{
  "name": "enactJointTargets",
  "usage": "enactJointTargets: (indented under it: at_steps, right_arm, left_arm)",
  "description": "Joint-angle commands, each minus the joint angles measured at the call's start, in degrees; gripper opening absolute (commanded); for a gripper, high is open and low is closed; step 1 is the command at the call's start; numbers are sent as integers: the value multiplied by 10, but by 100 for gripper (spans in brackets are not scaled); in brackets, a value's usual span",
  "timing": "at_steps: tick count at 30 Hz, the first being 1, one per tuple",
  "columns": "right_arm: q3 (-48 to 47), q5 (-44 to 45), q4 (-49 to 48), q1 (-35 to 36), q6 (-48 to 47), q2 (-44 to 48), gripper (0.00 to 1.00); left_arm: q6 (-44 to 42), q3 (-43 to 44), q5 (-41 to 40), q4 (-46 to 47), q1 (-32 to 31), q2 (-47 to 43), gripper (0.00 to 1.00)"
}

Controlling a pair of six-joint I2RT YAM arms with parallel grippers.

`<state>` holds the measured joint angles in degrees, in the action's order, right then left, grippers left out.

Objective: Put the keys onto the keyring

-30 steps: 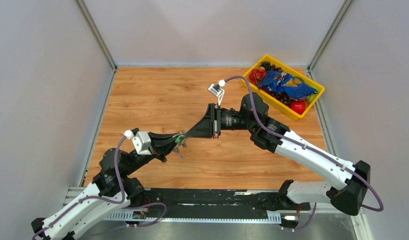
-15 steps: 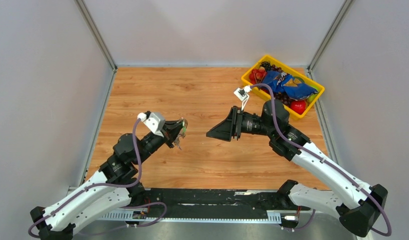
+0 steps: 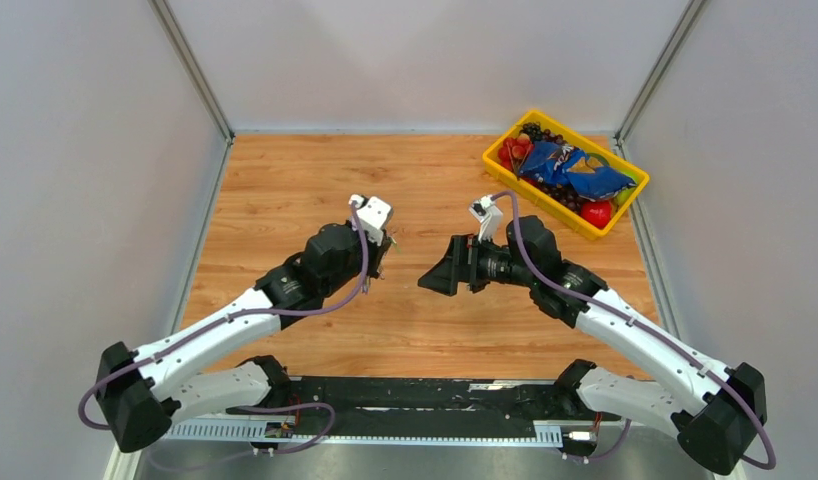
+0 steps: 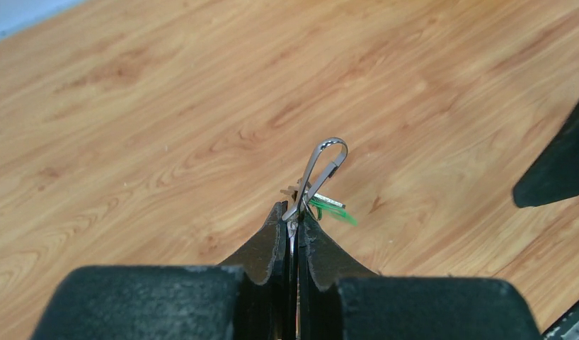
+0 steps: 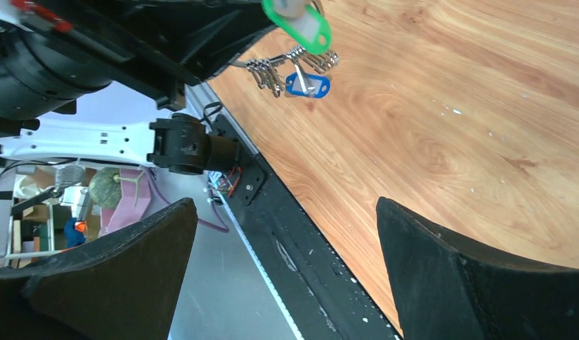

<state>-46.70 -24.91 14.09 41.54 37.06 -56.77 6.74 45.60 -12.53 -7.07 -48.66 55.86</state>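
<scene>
Writing: none legible. Green tag (image 5: 303,25) and blue tag (image 5: 308,85) each carry a pale label window, too small to read. Print on the blue bag (image 3: 570,170) in the yellow bin (image 3: 533,114) is too small as well.

Left gripper (image 4: 292,216): jaws together, clamped on the keyring (image 4: 322,166). The wire loop sticks out past the jaw tips, tilted to one side, held above the table (image 4: 166,106). A bit of green shows just behind the loop.

Keys (image 5: 267,73): hang in a bunch just under the left jaws, off the table. Cannot tell whether each one sits on the keyring.

Right gripper (image 5: 281,212): jaws wide apart, gripping nothing. The bunch sits beyond the jaw tips, well clear of both. From above, the right jaws point at the left jaws, near, with a gap between.

Count: one keyring; two tags, one green, one blue; a cluster of plain metal pieces, number unclear; one bin, well behind the right jaws.
</scene>
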Motion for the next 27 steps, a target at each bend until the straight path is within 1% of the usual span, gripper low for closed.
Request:
enactJointTargets:
  at_steps: [1,7,11,14,17,18,19,20,24,26,27]
  right_arm:
    - [8,32,-1,-1,-24,20,100]
    - [22,45,5,-2,-28,33,100]
    - [32,70,19,-1,-27,45,100]
    - [37,83,32,-7,-25,51,100]
    - [34,102,50,-10,-29,55,100]
    - [34,106,53,-11,-31,58,100]
    - [36,110,54,-10,-34,62,100]
    - [36,114,56,-11,-37,66,100]
    - [38,135,63,-13,-48,74,100]
    - [36,149,63,-16,-51,75,100]
    - [35,157,64,-19,-52,74,100]
  left_arm:
    - [17,16,-7,5,2,51,10]
    - [22,11,17,41,2,153,10]
    - [28,17,45,63,2,219,11]
    - [33,21,56,85,2,258,18]
    - [31,40,71,87,2,302,30]
    - [30,47,74,90,2,316,33]
    - [27,50,80,92,2,323,36]
    - [24,58,83,94,3,333,37]
    - [11,77,98,97,2,336,47]
    - [1,95,100,81,2,322,82]
    - [-5,101,102,77,2,316,95]
